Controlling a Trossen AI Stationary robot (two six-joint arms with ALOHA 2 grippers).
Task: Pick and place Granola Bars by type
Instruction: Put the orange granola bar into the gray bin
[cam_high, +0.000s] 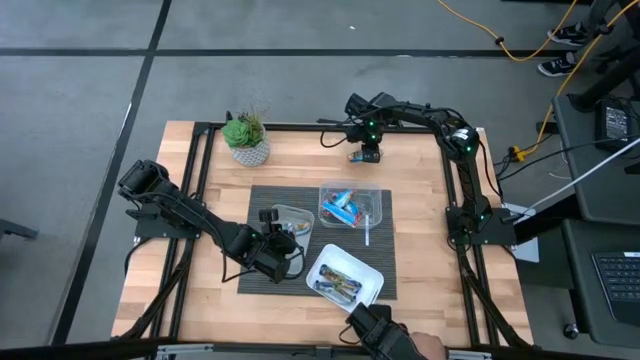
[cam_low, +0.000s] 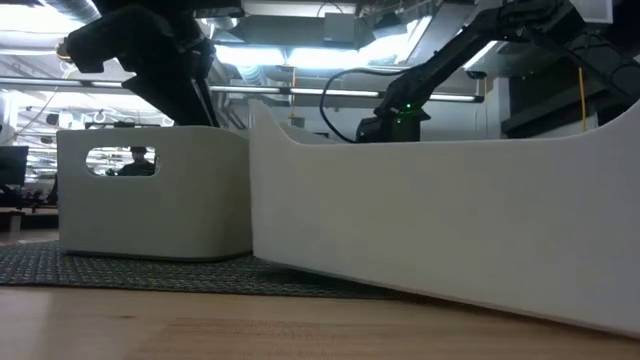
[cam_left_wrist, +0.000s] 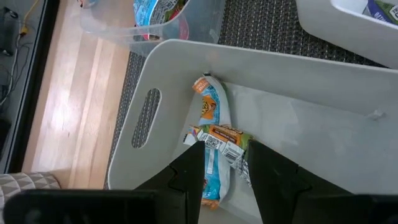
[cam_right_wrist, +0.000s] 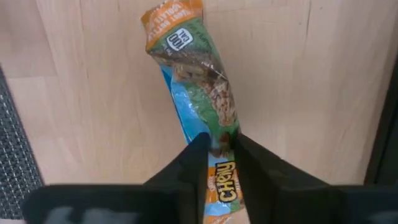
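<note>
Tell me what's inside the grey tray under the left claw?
Two granola bars lie in the grey tray: a blue-and-orange one, and another crossing on top. The left claw is open above them, and the blue-and-orange bar's lower end shows between its fingers.

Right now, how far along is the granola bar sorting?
Bars already lie in the grey tray, the clear tray and the white tray. In hand: the right gripper is closing on a green and orange bar on the bare wood; the left gripper stands open over the grey tray's bars. Left: placing that bar.
</note>
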